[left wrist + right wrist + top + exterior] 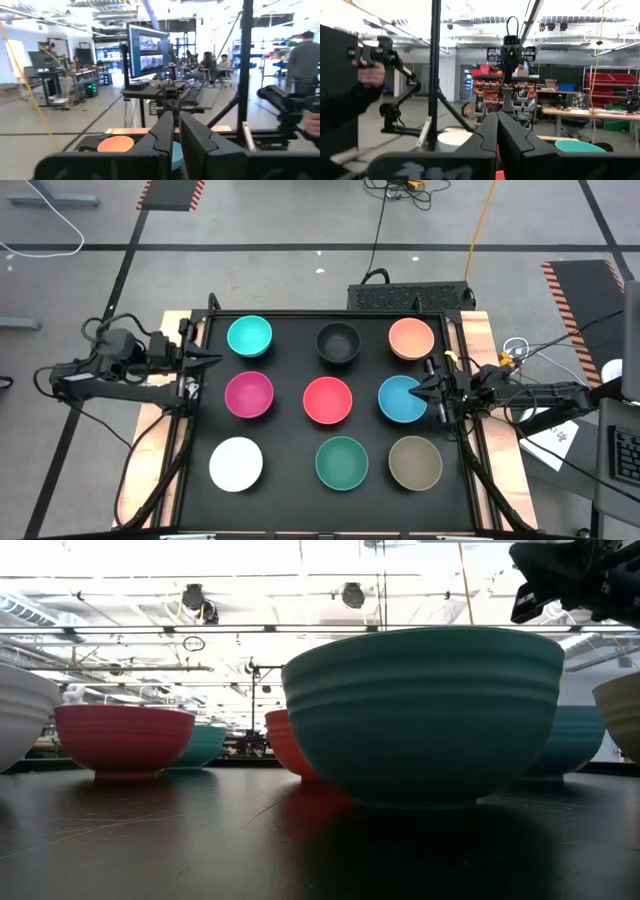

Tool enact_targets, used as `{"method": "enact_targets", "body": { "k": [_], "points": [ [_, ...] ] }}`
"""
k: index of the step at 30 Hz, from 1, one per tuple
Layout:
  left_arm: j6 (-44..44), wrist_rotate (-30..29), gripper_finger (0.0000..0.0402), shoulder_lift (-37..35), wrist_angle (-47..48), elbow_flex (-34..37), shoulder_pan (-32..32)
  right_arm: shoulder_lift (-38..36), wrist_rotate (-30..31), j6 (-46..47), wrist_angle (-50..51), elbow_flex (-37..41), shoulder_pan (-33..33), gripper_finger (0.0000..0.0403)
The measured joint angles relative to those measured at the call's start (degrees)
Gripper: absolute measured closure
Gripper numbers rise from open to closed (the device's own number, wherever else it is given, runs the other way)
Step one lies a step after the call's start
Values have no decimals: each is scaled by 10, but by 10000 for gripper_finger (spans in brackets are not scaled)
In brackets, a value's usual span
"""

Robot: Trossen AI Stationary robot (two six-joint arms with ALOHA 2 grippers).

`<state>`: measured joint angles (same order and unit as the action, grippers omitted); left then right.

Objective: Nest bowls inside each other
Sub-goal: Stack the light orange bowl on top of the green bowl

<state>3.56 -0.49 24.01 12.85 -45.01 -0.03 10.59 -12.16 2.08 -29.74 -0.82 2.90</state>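
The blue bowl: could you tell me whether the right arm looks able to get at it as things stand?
Probably yes. The right hand hangs at the blue bowl's edge, fingers closed together, with nothing between them; the peach bowl and taupe bowl sit apart, leaving room.

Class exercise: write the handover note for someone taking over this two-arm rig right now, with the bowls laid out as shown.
Left gripper: shut, empty, at the table's left edge beside the magenta bowl.
Right gripper: shut, empty, above the right rim of the blue bowl.
Bowls: nine, all separate, three rows. Far: cyan bowl, black bowl, peach bowl. Middle: magenta, red bowl, blue. Near: white bowl, green bowl, taupe bowl.
Done: nothing nested.
Left: all the nesting.
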Motion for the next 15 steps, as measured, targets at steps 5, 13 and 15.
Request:
{"method": "enact_targets", "body": {
  "k": [5,13,15],
  "points": [
    [2,-60,366,45,59,0,0,7,0,-34,-10,0,0,403],
    [8,-114,343,177,11,25,12,78,47,11,8,-44,19,349],
    [21,-118,320,193,-30,25,23,118,50,12,18,-75,30,318]
  ]
}}
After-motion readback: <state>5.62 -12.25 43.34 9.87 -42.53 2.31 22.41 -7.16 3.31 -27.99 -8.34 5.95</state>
